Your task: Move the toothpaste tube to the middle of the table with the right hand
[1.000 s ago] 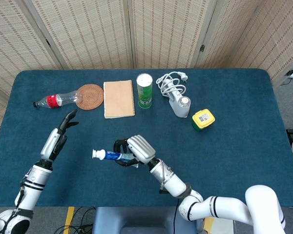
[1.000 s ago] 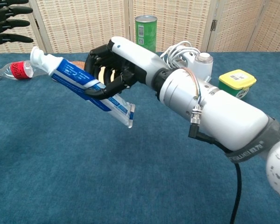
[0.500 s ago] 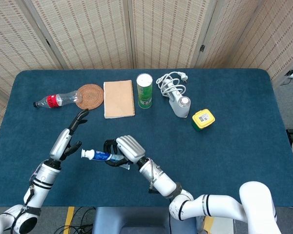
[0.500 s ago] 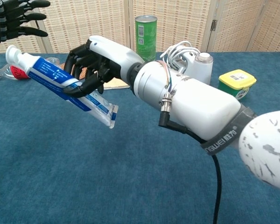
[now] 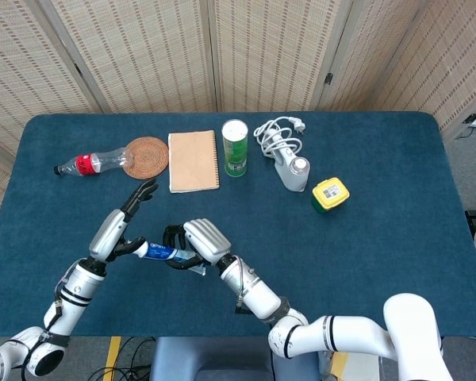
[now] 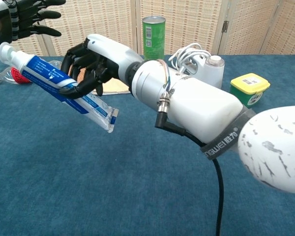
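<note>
Carried further left since the earlier frame, the toothpaste tube (image 6: 54,83) is gripped above the table (image 5: 365,238) by the right hand (image 5: 197,242); the left hand (image 5: 120,226), fingers spread, is empty beside its cap.

At the back of the table (image 5: 397,238), from left to right, lie a bottle (image 5: 91,163), a round mat (image 5: 147,157), a notebook (image 5: 193,161), a can (image 5: 235,148), a charger (image 5: 289,163) and a small box (image 5: 330,194).

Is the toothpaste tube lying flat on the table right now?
No, the right hand holds the toothpaste tube tilted in the air above the table.
</note>
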Motion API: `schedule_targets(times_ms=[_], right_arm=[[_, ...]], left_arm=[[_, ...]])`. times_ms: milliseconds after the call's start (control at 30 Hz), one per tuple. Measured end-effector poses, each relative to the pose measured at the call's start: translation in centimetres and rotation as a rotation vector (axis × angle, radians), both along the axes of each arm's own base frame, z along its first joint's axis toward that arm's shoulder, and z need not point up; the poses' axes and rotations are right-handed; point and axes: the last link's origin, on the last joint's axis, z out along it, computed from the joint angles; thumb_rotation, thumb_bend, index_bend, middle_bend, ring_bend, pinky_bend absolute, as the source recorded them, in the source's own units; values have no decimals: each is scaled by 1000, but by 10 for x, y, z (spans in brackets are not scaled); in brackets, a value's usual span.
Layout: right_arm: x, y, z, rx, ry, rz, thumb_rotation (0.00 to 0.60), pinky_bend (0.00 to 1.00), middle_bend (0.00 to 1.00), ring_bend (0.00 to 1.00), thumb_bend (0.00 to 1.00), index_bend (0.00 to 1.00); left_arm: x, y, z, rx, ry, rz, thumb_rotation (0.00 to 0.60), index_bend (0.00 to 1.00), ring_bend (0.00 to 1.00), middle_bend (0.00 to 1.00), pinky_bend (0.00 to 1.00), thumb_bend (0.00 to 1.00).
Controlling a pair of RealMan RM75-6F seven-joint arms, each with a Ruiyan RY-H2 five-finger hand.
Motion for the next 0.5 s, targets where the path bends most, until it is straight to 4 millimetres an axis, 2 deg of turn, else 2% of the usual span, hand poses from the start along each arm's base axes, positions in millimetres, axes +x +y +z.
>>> schedule_targets(times_ms=[500], right_arm=[[3, -5, -2, 11, -14, -32, 600, 644, 709, 602, 699, 716]], left_arm=[[8, -1, -7, 24, 85, -88, 48, 0, 0, 0, 181, 24]])
